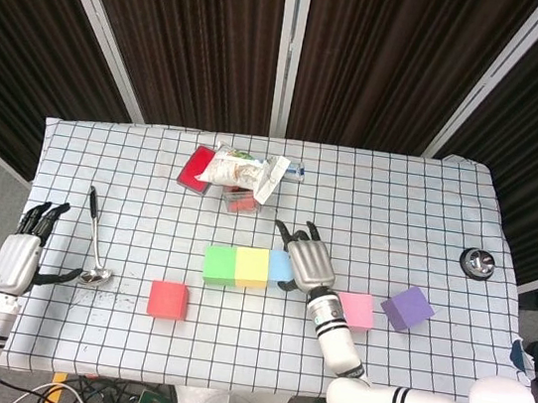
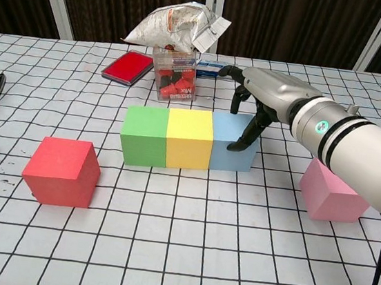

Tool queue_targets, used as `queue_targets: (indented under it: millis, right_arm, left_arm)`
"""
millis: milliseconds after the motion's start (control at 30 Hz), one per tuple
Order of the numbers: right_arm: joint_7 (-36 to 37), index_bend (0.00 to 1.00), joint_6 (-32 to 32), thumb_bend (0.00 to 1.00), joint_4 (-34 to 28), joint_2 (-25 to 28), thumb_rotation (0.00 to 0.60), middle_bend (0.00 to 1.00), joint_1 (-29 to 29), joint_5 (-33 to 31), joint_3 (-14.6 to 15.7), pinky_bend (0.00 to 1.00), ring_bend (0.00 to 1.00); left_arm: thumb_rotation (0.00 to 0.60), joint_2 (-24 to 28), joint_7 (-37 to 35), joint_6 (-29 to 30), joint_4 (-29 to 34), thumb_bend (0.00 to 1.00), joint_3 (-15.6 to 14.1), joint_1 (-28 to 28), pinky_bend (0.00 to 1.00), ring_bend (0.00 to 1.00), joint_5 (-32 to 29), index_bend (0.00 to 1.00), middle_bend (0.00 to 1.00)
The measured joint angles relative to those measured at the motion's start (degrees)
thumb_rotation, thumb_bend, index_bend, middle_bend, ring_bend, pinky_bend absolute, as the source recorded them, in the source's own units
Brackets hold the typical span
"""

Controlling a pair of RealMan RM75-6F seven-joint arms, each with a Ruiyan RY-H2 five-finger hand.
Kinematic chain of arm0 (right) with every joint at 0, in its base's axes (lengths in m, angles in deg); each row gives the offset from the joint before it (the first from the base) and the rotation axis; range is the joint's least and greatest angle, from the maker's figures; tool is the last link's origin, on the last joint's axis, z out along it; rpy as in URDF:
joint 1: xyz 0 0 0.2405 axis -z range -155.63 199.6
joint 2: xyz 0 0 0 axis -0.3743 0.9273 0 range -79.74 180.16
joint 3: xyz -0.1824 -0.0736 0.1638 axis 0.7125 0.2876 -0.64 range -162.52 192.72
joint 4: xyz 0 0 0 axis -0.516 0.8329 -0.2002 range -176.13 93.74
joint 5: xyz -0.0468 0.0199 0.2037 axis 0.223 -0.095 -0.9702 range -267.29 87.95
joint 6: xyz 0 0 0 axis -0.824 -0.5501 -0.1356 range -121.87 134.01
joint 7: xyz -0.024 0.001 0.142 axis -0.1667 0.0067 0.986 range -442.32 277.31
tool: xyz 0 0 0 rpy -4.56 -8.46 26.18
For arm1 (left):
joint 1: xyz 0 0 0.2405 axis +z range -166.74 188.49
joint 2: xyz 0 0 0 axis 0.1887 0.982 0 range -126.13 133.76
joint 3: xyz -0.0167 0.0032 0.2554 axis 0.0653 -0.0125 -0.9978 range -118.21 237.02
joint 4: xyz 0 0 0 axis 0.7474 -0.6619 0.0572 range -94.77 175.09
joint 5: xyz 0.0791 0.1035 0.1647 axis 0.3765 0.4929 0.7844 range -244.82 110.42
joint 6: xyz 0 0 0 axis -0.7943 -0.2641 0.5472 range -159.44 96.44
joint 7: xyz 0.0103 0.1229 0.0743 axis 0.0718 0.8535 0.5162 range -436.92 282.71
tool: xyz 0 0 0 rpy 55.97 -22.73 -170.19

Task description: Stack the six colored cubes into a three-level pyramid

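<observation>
Chest view has the right hand [image 2: 257,112] fingers spread, holding nothing, nudging the blue cube [image 2: 233,142] beside yellow [image 2: 189,139]; looks light foam, easiest pinched on opposite flat sides.

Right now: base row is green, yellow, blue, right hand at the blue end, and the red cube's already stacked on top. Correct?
Not quite. The red cube sits on the table, apart from the row; chest view shows it. Otherwise right: green cube, yellow cube, blue cube, right hand at the blue end.
</observation>
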Motion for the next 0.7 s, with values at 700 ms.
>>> queue_targets:
  millis: [700]
  right_arm:
    - [0.3,0.00,1.5,0.02,-1.1,1.3,0.600,0.42,0.0,-0.9,0.4,0.00,0.17]
  left_arm:
    - [0.600,0.1,-0.1,-0.2,0.0,0.00,-0.1,-0.3,0.00,0.00,0.3,0.06,0.12]
